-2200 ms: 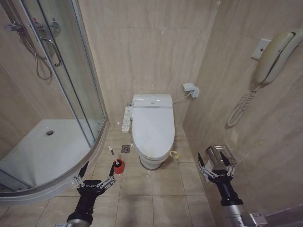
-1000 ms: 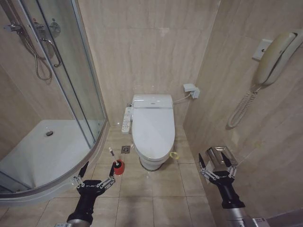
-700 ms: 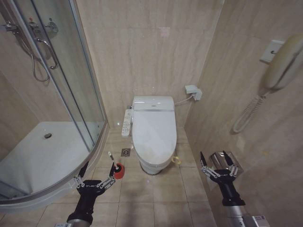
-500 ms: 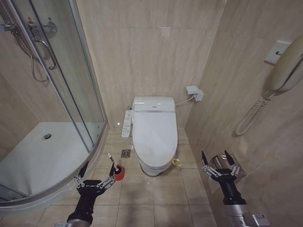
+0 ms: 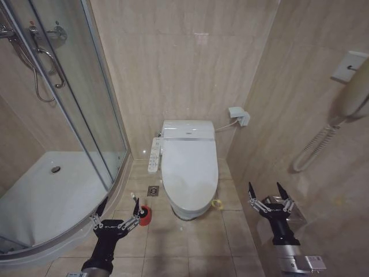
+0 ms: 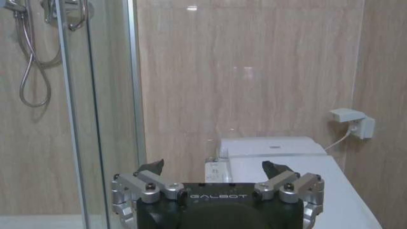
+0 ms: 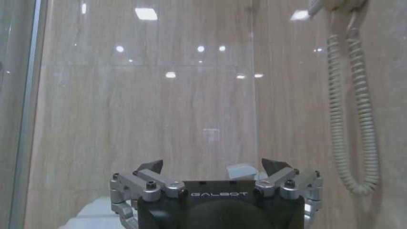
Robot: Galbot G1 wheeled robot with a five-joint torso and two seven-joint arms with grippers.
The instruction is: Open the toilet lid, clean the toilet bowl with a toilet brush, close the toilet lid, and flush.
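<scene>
"GALBOT" printed in pale letters on both black gripper housings, readable in each wrist view.

From the head camera: large white glossy plastic oval toilet lid shut flat over the white ceramic toilet bowl, against the beige tiled back wall. Small toilet brush with thin white stick handle in a round red holder standing on the tiled floor, just left of the bowl, beside the curved glass shower enclosure.

Left gripper low over the floor, near the brush, jaws spread wide, holding nothing. Right gripper by the right wall, jaws likewise wide and empty.

From the left wrist camera: lid and white wall socket box beyond the left gripper. From the right wrist camera: coiled cream handset cord hanging beyond the right gripper.
</scene>
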